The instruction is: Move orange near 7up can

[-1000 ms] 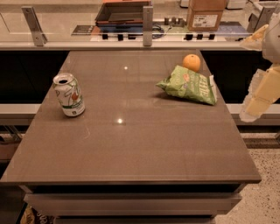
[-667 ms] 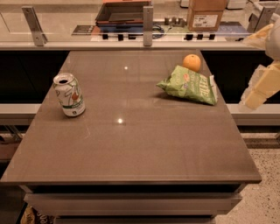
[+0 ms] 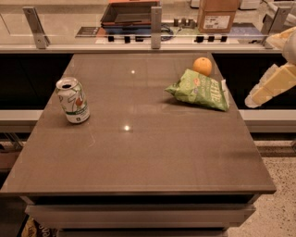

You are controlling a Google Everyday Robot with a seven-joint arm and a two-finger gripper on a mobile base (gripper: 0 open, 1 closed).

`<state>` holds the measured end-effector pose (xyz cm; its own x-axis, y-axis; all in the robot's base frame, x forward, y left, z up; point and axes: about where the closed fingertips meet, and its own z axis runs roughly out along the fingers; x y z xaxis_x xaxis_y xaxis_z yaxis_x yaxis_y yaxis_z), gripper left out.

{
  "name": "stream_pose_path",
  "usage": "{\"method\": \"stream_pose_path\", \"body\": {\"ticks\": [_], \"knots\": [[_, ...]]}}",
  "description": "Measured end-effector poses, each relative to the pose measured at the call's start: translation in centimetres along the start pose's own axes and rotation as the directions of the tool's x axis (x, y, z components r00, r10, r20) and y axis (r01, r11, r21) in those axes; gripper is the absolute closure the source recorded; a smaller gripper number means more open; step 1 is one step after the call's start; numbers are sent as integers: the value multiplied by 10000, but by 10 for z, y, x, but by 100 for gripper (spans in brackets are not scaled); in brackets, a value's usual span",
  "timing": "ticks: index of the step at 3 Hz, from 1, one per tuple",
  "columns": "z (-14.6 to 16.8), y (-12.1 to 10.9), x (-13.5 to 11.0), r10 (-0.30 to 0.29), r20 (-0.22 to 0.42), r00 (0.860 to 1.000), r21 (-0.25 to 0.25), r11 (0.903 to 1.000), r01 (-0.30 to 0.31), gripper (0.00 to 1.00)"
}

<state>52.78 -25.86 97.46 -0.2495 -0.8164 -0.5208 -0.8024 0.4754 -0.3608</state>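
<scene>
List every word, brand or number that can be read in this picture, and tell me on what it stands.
None can be read.
7up can: red and green marks, too blurred.
chip bag: print too blurred.
cardboard box: white label, too small.
claw, beyond the right edge of the table: no text seen.

The arm (image 3: 286, 39) comes in at the right edge of the view, one pale cream finger of the open gripper showing high up near the corner. Below it, the other finger slants down and to the left, with its blocky tip as the lowest part. It hangs in the air just off the right side of the tabletop (image 3: 138, 152), apart from the edge.
</scene>
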Motion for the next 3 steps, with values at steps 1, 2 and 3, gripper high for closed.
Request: {"method": "stream_pose_path", "body": {"ticks": [1, 2, 3], "knots": [[7, -25, 6, 319, 223, 9992, 728, 9968, -334, 0], [7, -27, 4, 312, 277, 9991, 831, 9960, -334, 0], [7, -29, 3, 445, 382, 9983, 909, 9947, -478, 0]]}}
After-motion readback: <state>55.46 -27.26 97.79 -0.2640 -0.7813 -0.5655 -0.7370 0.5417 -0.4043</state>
